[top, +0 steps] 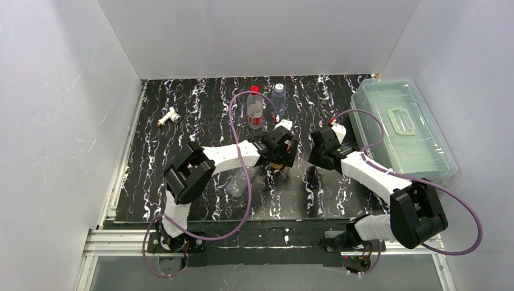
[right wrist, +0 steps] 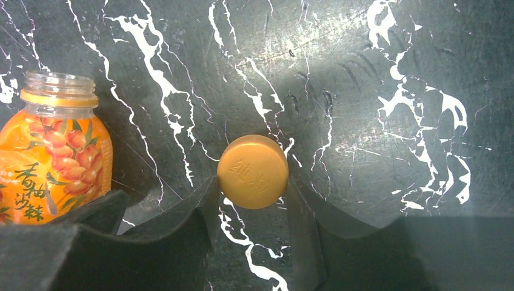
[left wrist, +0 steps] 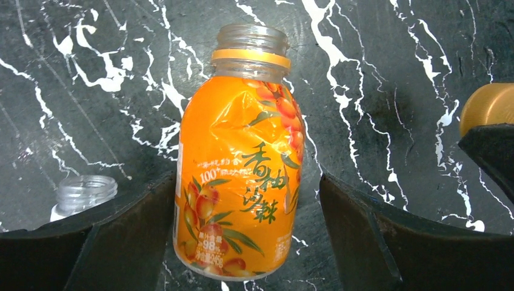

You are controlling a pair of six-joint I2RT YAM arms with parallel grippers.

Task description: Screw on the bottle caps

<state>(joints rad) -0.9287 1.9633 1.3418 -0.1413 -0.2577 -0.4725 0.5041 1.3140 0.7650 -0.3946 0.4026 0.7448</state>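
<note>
An uncapped orange juice bottle [left wrist: 239,163] with an orange-yellow neck ring lies between the fingers of my left gripper [left wrist: 248,182]. The left finger is at the bottle's side and a small gap shows at the right finger, so the gripper is open around it. The same bottle [right wrist: 51,157] shows at the left in the right wrist view. My right gripper [right wrist: 253,188] is shut on an orange-yellow bottle cap [right wrist: 253,171], held just right of the bottle; this cap [left wrist: 491,106] also peeks in at the left wrist view's right edge. From above, both grippers [top: 280,151] [top: 315,154] meet mid-table.
A red-capped bottle [top: 255,109] and a clear capped bottle [top: 278,94] stand at the back. A clear uncapped bottle [top: 239,182] lies under the left arm. A white-and-brass T-fitting [top: 168,116] lies at the back left. A clear plastic box [top: 400,127] fills the right side.
</note>
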